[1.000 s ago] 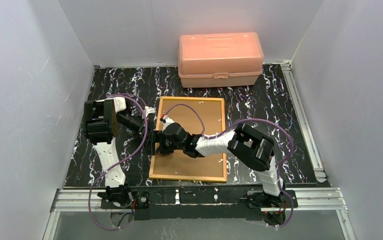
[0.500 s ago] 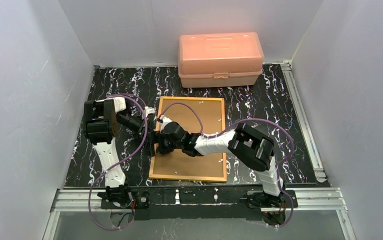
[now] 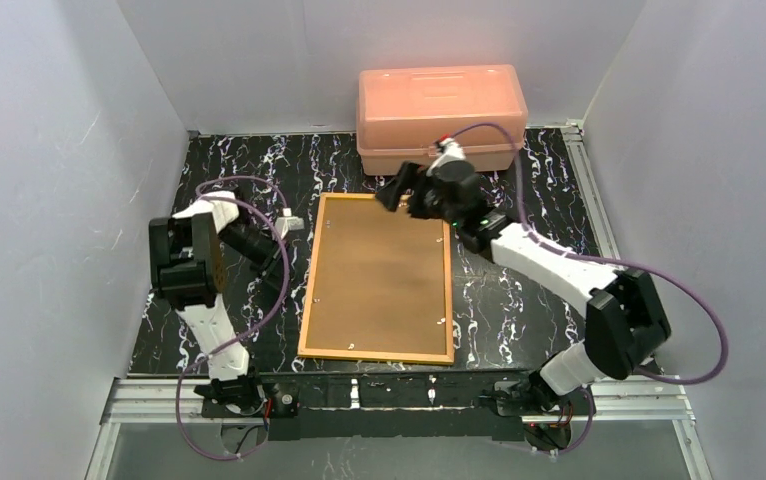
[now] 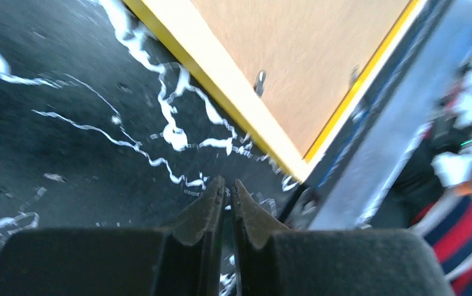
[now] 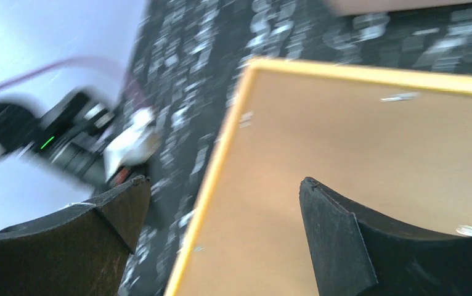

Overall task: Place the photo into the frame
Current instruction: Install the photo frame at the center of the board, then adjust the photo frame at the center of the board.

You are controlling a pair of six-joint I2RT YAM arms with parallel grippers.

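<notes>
The frame (image 3: 377,280) lies back-up on the worktop (image 3: 519,300), we judge for reaching its clips (image 4: 259,80). Our right claw (image 5: 221,185) hovers spread over its far edge; our left claw (image 4: 227,184), clenched empty, hovers left. We see no photo.

Top view looks down from behind — both wrist views close, sharing the frame (image 3: 377,275).

Black marble-look worktop (image 3: 219,160), two things sitting on it

The frame (image 3: 379,280) lies flat in the middle, face down, so you get the brown board back with its yellow-orange border all round and a few small clips (image 3: 440,321) near the edges. Behind it, at the far edge against the back wall, sits a salmon-pink plastic box (image 3: 441,105) with its lid closed, near the frame's far end.
</notes>
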